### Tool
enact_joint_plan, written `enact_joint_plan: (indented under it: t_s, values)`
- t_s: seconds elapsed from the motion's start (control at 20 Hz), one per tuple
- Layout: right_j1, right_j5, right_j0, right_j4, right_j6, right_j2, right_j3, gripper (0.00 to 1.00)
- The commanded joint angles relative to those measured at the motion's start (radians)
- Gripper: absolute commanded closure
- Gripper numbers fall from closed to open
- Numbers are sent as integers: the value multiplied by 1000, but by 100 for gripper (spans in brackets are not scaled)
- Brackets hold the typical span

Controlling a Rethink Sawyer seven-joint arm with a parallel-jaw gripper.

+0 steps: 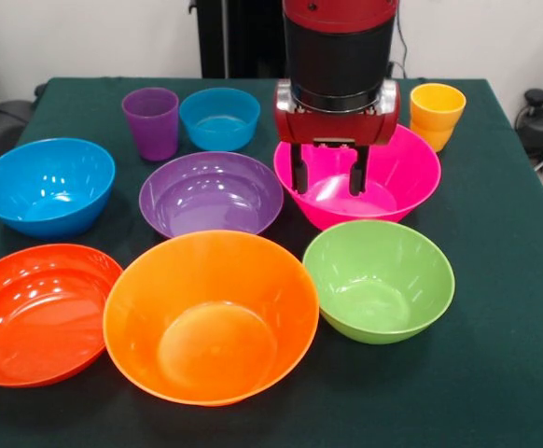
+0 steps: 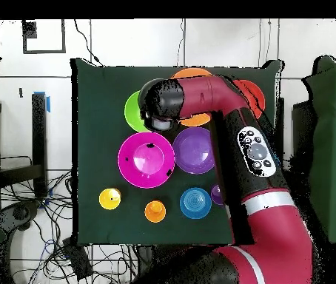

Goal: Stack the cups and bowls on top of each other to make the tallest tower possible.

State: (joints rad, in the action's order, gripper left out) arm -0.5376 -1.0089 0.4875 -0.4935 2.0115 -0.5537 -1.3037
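Note:
My gripper point(image 1: 327, 175) hangs open over the left edge of the green bowl, with nothing between its fingers. Left of the large pink bowl sits the purple bowl point(image 1: 211, 194), and in front are the green bowl point(image 1: 379, 280) and the large orange bowl point(image 1: 211, 317). The shallow red-orange bowl point(image 1: 38, 313) and the large blue bowl point(image 1: 46, 185) stand at the left. At the back are the purple cup point(image 1: 151, 122), the small blue bowl point(image 1: 219, 119) and the yellow cup point(image 1: 437, 114). An orange cup point(image 2: 155, 211) shows in the overhead view. Every bowl stands alone.
A dark green cloth point(image 1: 514, 308) covers the table. The red arm point(image 2: 223, 96) crosses above the bowls in the overhead view and hides the large blue one. Cables lie on the floor beside the table point(image 2: 30, 214).

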Motion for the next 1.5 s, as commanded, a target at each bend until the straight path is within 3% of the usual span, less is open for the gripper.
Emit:
enact_joint_plan:
  t_s: [0.05, 0.4, 0.75, 1.5]
  values:
    - [45, -45, -13, -38, -183, -3, 20, 0]
    - [128, 36, -11, -73, -198, -6, 67, 0]
    - [172, -64, -38, -64, -233, -13, 176, 0]
    - [193, -78, -35, -57, -264, -22, 213, 0]
